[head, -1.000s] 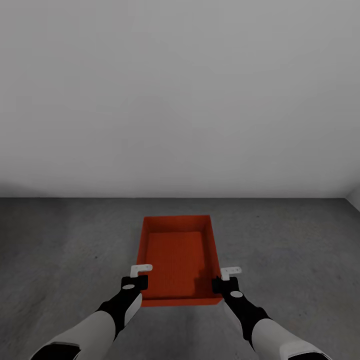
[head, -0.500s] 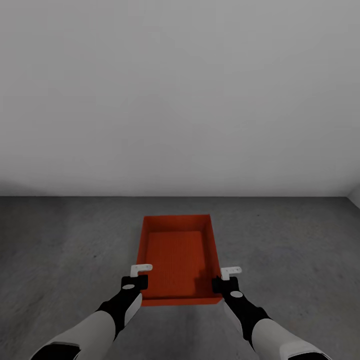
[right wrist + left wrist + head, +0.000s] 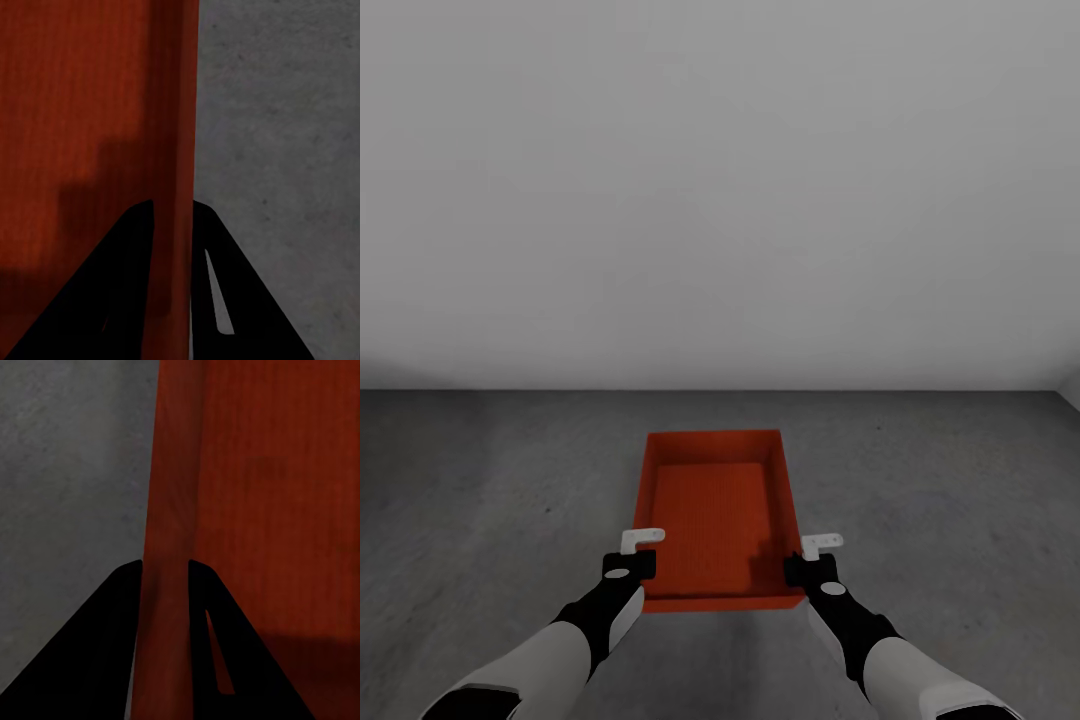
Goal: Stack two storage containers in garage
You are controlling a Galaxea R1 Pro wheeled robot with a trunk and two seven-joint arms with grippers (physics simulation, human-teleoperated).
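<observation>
One orange-red lidless storage container (image 3: 712, 510) lies lengthwise in front of me over the dark grey concrete floor (image 3: 480, 500) of the garage. My left gripper (image 3: 639, 572) is shut on its left wall near the front corner, and that wall (image 3: 174, 495) runs between the black fingers (image 3: 112, 615) in the left wrist view. My right gripper (image 3: 797, 572) is shut on the right wall (image 3: 180, 112) in the same way. I cannot tell whether the container rests on the floor or hangs just above it. The second container is out of view.
A plain white wall (image 3: 720, 200) stands a short way beyond the container's far end. At the far right edge another white wall (image 3: 1073, 392) meets it in a corner. Bare concrete spreads to both sides of the container.
The line where wall meets floor has crept slightly upward, a small shift of the camera. Container and both grippers keep their places.
</observation>
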